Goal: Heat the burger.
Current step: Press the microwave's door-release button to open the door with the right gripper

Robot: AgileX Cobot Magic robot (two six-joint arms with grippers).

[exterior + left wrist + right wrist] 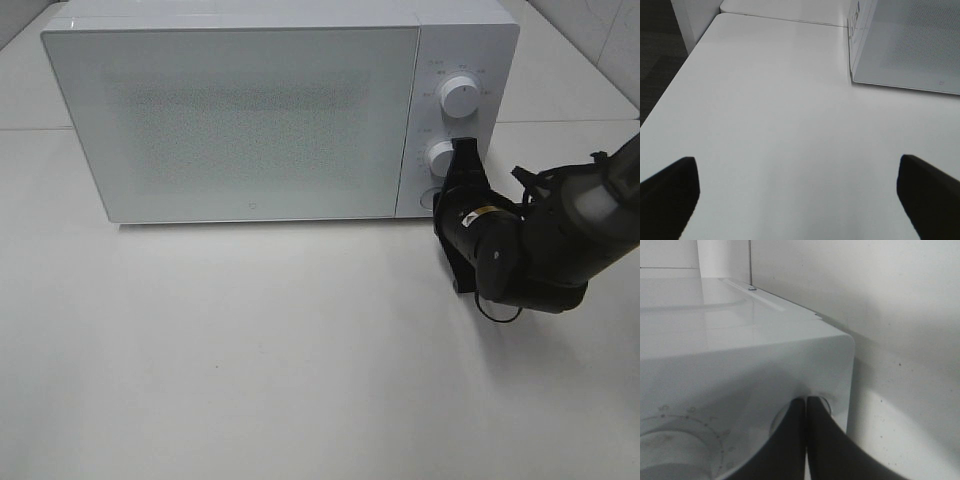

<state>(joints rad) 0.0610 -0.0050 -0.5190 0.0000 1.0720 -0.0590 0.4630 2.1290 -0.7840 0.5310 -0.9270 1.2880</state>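
Right gripper [464, 150]: fingers pressed together, holding nothing, tips at the microwave [240, 110] panel beside the lower knob [440, 157]. Left gripper [797, 165]: jaws wide, empty, above the table [765, 100]. Burger: unseen in every view; door closed and frosted, possibly inside. Risk: closed tips may slip off the control and mis-set the heat. Right wrist view alone shows the tips meeting a round control; the high view alone shows the whole door.

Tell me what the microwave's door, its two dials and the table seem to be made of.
Microwave door: likely glass or glossy plastic, grey; it has a smooth sheen and a fine dotted mesh shows behind it.
Dials: probably white plastic with a satin finish, going by the moulded round shape.
Table: smooth matt white, perhaps laminate; the surface is even, with soft shadows and no grain.
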